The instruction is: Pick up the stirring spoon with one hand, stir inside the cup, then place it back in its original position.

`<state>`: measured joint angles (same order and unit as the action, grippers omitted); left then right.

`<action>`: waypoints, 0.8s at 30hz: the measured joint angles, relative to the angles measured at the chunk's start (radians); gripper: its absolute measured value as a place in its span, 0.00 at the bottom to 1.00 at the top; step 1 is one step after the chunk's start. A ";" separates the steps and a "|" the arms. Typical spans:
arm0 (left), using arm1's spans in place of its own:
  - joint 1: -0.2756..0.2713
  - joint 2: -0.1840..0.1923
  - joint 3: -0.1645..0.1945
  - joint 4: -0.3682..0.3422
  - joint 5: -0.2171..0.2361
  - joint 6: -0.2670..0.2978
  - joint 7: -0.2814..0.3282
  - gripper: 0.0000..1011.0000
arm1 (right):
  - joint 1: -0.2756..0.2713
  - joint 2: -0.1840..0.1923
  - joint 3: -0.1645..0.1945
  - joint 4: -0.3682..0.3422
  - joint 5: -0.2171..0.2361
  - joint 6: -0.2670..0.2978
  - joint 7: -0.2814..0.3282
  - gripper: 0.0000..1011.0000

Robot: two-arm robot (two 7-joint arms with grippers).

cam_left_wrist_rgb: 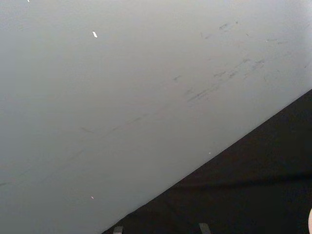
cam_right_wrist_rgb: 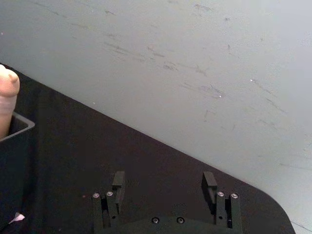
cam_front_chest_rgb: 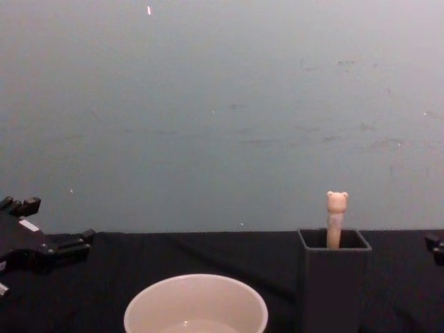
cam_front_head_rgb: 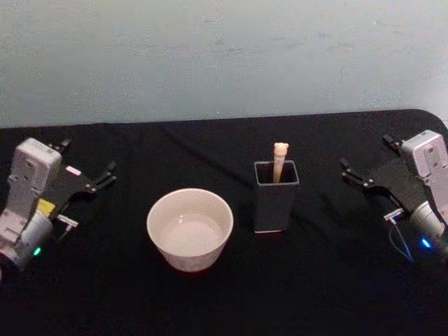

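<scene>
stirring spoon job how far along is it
Nothing in hand: the stirring spoon stands in the dark holder, the cup beside it, left gripper and right gripper open, parked at either side. Either not started or already finished; I cannot tell which.

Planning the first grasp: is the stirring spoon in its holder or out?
In. The stirring spoon stands upright in the dark holder, bear head above the rim. The left hand and right hand sit apart, open.
</scene>
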<state>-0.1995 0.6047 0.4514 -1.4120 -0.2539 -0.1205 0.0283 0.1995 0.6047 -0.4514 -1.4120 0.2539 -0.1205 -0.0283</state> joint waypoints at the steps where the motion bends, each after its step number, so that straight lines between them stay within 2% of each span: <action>1: 0.000 0.000 0.000 0.000 0.000 0.000 0.000 0.99 | 0.000 0.000 0.000 0.000 0.000 0.000 0.000 0.99; 24: 0.000 0.000 0.000 0.000 0.000 0.000 0.000 0.99 | 0.000 0.000 0.000 0.000 0.000 0.000 0.000 0.99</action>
<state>-0.1995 0.6047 0.4514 -1.4120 -0.2539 -0.1205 0.0283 0.1995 0.6047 -0.4514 -1.4120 0.2539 -0.1205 -0.0283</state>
